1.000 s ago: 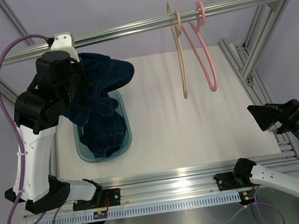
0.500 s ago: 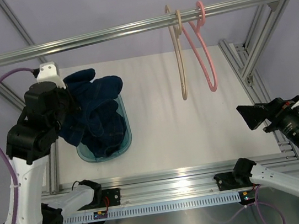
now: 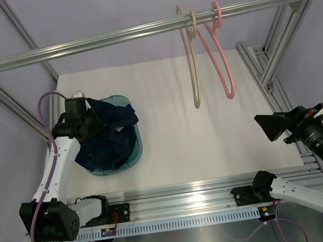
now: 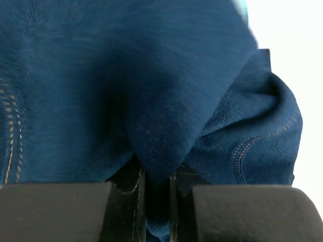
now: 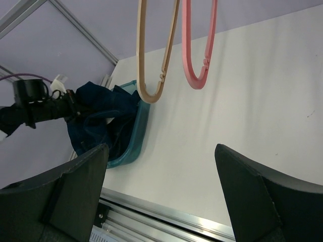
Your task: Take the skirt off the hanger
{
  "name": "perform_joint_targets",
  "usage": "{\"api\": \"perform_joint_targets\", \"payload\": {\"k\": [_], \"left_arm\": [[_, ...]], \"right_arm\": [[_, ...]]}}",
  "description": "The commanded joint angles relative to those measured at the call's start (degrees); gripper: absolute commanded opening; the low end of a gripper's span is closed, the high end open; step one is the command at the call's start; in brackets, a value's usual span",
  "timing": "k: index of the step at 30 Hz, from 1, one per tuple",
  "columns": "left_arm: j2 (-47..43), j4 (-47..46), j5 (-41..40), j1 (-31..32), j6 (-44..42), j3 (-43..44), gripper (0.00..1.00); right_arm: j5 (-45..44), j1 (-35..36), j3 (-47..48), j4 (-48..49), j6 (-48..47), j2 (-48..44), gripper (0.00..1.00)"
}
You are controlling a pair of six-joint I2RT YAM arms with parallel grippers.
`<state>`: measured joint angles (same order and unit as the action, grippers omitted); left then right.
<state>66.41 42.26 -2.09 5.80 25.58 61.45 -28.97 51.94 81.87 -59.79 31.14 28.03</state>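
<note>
The left jaws are pinched almost shut on a fold of the dark blue denim skirt (image 4: 151,91). The cloth rises straight out from between them, so the skirt lies directly ahead of and around them. It is a bunched heap with no clear long axis. That heap sits in the teal tub (image 3: 138,142) and spills over its left rim beside the left arm (image 3: 53,169). The right jaws stand wide apart and empty, well off to the tub's right, so the left arm is by far the nearer. Counted: one skirt, one tub and two hangers. The tan hanger (image 5: 151,98) and pink hanger (image 5: 197,84) both hang bare from the rail (image 3: 108,39), above the worktop (image 3: 183,148) beyond the tub's right side.
</note>
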Motion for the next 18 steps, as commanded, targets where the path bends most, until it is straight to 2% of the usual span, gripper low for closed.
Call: {"api": "perform_joint_targets", "payload": {"k": [1, 7, 11, 13, 14, 15, 17, 18], "left_arm": [[5.02, -10.86, 9.9, -1.14, 6.66, -6.4, 0.0], [13.21, -20.44, 18.08, -1.14, 11.85, -15.91, 0.0], [8.32, -21.96, 19.14, -1.14, 13.61, -19.7, 0.0], [5.41, -18.28, 17.66, -1.14, 13.44, -18.57, 0.04], [2.78, -16.44, 16.77, -1.14, 13.35, -16.56, 0.4], [1.37, -13.29, 15.9, -1.14, 13.26, -15.49, 0.64], [-1.27, -10.37, 13.88, -1.14, 13.18, -13.39, 0.98], [-3.55, -7.75, 13.17, -1.14, 13.09, -11.2, 0.99]], "right_arm": [[1.02, -0.35, -0.65, 1.08, 0.77, -0.35, 0.94], [2.69, -0.26, -2.5, 0.99, 1.56, 1.14, 0.94], [4.01, -0.26, -2.94, 0.2, 1.74, 2.82, 0.95], [4.54, -0.35, -3.38, 0.37, 2.09, 3.08, 0.95], [4.71, -0.26, -3.47, 0.46, 2.17, 3.17, 0.95], [5.15, -0.35, -3.64, 0.46, 2.52, 3.69, 0.95], [5.33, -0.35, -3.55, -0.15, 2.88, 4.22, 0.95], [4.81, -0.35, -3.29, -0.5, 3.57, 4.92, 0.96]]}}
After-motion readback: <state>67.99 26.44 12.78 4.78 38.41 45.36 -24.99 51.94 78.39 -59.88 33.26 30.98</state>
